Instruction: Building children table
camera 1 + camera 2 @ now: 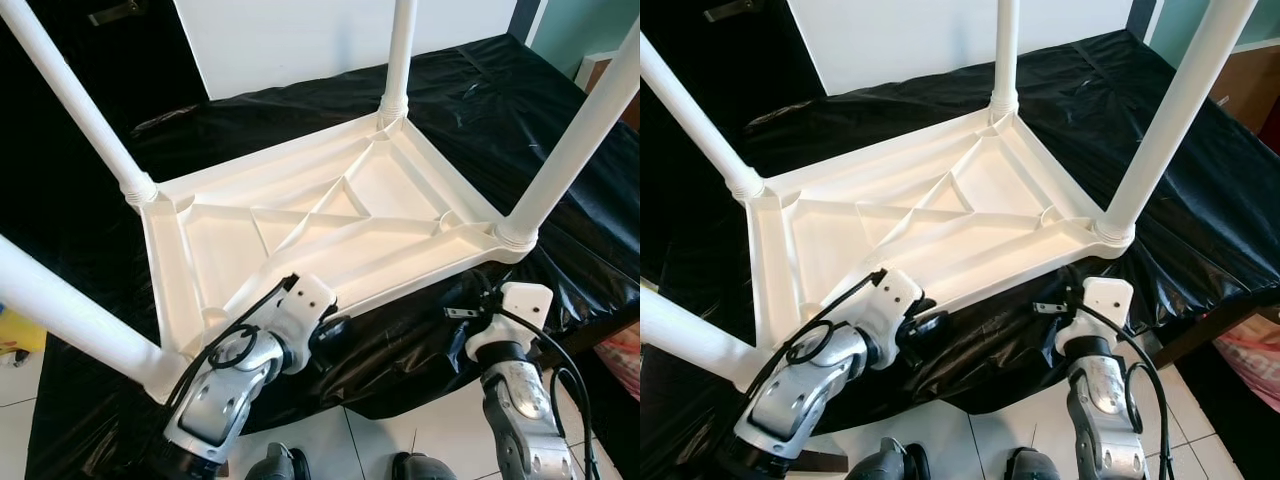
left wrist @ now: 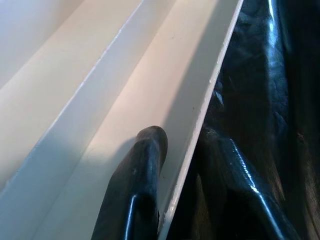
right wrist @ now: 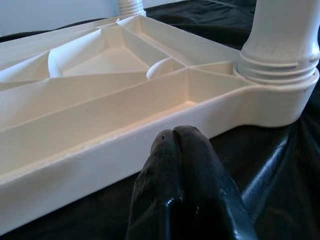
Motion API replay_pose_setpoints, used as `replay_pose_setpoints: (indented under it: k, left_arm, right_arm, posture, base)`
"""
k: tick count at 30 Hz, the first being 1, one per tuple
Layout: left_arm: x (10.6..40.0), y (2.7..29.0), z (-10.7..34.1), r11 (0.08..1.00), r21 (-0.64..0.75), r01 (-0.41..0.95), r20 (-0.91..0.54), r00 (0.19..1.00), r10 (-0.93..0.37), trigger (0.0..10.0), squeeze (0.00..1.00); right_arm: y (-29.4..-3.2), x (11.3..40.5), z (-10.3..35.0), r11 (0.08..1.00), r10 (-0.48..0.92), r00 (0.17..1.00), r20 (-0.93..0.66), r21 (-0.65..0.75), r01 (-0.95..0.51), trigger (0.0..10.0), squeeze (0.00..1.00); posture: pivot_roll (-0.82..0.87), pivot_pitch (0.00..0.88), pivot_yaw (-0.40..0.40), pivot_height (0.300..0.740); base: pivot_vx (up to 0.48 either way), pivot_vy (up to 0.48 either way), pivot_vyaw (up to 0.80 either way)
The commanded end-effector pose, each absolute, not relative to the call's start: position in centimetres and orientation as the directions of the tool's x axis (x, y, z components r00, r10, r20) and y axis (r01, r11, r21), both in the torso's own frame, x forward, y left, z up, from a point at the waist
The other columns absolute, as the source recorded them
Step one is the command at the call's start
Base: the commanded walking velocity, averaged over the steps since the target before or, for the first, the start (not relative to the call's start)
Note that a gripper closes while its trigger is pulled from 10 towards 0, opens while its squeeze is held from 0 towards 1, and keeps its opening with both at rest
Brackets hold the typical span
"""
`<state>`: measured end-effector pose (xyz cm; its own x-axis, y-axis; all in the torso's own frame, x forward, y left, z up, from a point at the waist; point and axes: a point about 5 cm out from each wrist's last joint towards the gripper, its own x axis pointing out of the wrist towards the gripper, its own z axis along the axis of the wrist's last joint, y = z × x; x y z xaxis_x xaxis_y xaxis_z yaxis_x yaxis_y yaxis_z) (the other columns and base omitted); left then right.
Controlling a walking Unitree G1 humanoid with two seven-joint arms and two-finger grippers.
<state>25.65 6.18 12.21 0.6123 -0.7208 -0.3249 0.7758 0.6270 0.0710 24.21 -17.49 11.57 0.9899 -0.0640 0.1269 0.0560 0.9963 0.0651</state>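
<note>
Left gripper (image 2: pixel 175 165) straddles the near rim of the table (image 1: pixel 330 225), fingers either side; right gripper (image 3: pixel 182 145) pinched together just off it. White ribbed table lies upside down on black sheet (image 1: pixel 560 130), four legs (image 1: pixel 575 135) pointing up, long axis running left-right.

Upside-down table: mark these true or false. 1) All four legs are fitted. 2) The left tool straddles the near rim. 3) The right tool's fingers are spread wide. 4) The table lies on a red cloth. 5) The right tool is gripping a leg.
1) True: the white table lies upside down with four legs in its corners.
2) True: the left tool has one finger inside the rim, one outside.
3) False: the right tool has its fingers pressed together.
4) False: the sheet is black plastic.
5) False: it sits off the rim, touching nothing; the near right leg stands apart.
</note>
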Motion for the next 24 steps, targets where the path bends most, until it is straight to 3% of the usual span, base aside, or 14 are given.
replay_pose_setpoints:
  k: [1,3,13,14,15,16,19,20,24]
  left_arm:
    - [26.3,6.1,11.7,0.704,0.116,0.701,-0.34,0.694,-0.634,0.0,0.0]
    - [27.0,4.9,11.7,0.725,0.138,0.675,-0.336,0.72,-0.607,0.0,0.0]
    - [28.4,4.0,12.4,0.802,0.127,0.584,-0.309,0.791,-0.528,0.0,0.0]
    - [28.9,3.7,12.7,0.829,0.106,0.549,-0.291,0.815,-0.502,7.6,0.0]
    - [28.9,3.7,12.7,0.829,0.106,0.549,-0.291,0.815,-0.502,7.6,0.0]
    - [29.0,3.3,13.0,0.831,0.079,0.551,-0.275,0.813,-0.513,10.0,0.0]
    - [28.1,2.0,13.5,0.758,0.038,0.651,-0.222,0.745,-0.629,10.0,0.0]
    - [27.8,1.9,13.6,0.737,0.01,0.676,-0.212,0.722,-0.659,10.0,1.0]
    - [27.3,2.0,14.4,0.68,0.013,0.733,-0.148,0.674,-0.723,10.0,1.0]
  right_arm:
    - [-17.2,24.2,11.2,0.996,-0.066,0.992,0.105,0.065,0.059,10.0,0.0]
    - [-17.1,24.5,11.3,0.996,-0.072,0.991,0.11,0.068,0.065,10.0,0.0]
    - [-16.9,24.7,11.3,0.995,-0.074,0.991,0.111,0.069,0.067,10.0,0.0]
    - [-16.8,24.8,11.3,0.995,-0.075,0.991,0.111,0.07,0.068,10.0,0.0]
    - [-16.8,24.8,11.3,0.995,-0.075,0.991,0.111,0.07,0.068,10.0,0.0]
    - [-16.8,24.8,11.3,0.995,-0.077,0.991,0.11,0.071,0.069,10.0,0.0]
    - [-16.8,25.0,11.3,0.995,-0.089,0.99,0.109,0.064,0.082,10.0,0.0]
    - [-16.8,25.0,11.4,0.995,-0.086,0.99,0.114,0.058,0.08,10.0,0.0]
    - [-17.0,25.1,11.7,0.996,-0.085,0.987,0.136,0.032,0.081,10.0,0.0]
  posture:
    - [-0.1,0.145,0.072,0.74]
    - [-0.1,0.141,0.075,0.74]
    - [-0.11,0.135,0.08,0.74]
    - [-0.11,0.133,0.082,0.74]
    - [-0.11,0.133,0.082,0.74]
    - [-0.11,0.133,0.082,0.74]
    - [-0.11,0.135,0.082,0.74]
    - [-0.1,0.139,0.082,0.74]
    - [-0.1,0.143,0.081,0.74]
  base:
    - [0.0,0.0,0.0]
    - [0.0,0.0,0.0]
    - [0.0,0.0,0.0]
    - [0.0,0.0,0.0]
    - [0.0,0.0,0.0]
    - [0.0,0.0,0.0]
    - [0.0,0.0,0.0]
    - [0.0,0.0,0.0]
    - [0.0,0.0,0.0]
